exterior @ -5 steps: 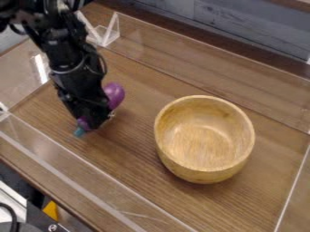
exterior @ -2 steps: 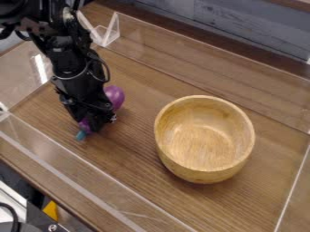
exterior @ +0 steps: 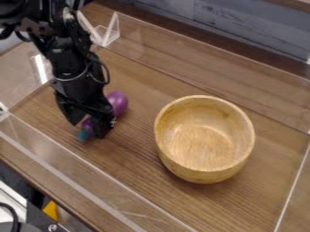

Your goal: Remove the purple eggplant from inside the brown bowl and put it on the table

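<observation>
The purple eggplant [exterior: 118, 102] lies on the table [exterior: 169, 68] to the left of the brown bowl [exterior: 206, 101], its teal stem tip pointing toward the front left. My gripper [exterior: 91, 125] points straight down over the eggplant's stem end. Its black fingers are spread on either side of the eggplant and look open around it rather than clamped. The fingers hide the middle of the eggplant. The bowl stands upright and empty, well apart from the gripper.
Clear acrylic walls [exterior: 72, 186] run around the table's edges, one close in front of the gripper. A small white stand [exterior: 109, 32] sits at the back left. The dark arm [exterior: 61, 50] rises toward the upper left.
The fingers have spread apart around the eggplant, which now rests on the table instead of being pinched. The hand has barely shifted.
</observation>
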